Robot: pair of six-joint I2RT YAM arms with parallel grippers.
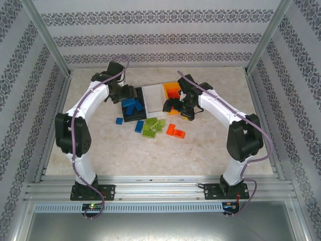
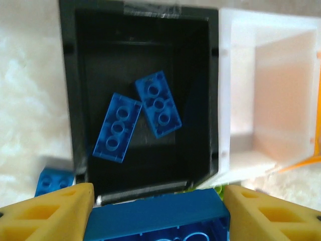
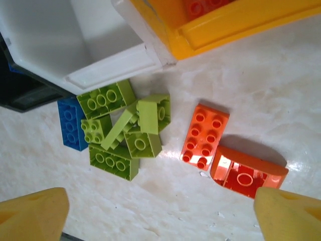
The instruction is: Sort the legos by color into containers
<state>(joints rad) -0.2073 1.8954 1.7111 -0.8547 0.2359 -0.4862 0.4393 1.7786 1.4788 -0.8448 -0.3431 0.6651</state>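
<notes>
Fingers of the left gripper (image 2: 158, 213), yellow and half spread, clamp a blue studded plastic brick (image 2: 155, 223) just over the near wall of the black rectangular plastic bin (image 2: 70, 100), where two flat blue bricks (image 2: 118, 128) lie; we judge it should advance past the rim before releasing, so the piece drops inside. Right gripper (image 3: 160, 216) hangs with fingers spread wide and empty above an upturned orange-red plastic brick (image 3: 248, 173) and its studs-up twin (image 3: 204, 135), beside the lime green brick pile (image 3: 125, 130); we advise squaring on the upturned one, then carrying it to the orange plastic bin (image 3: 220, 30) beyond.
</notes>
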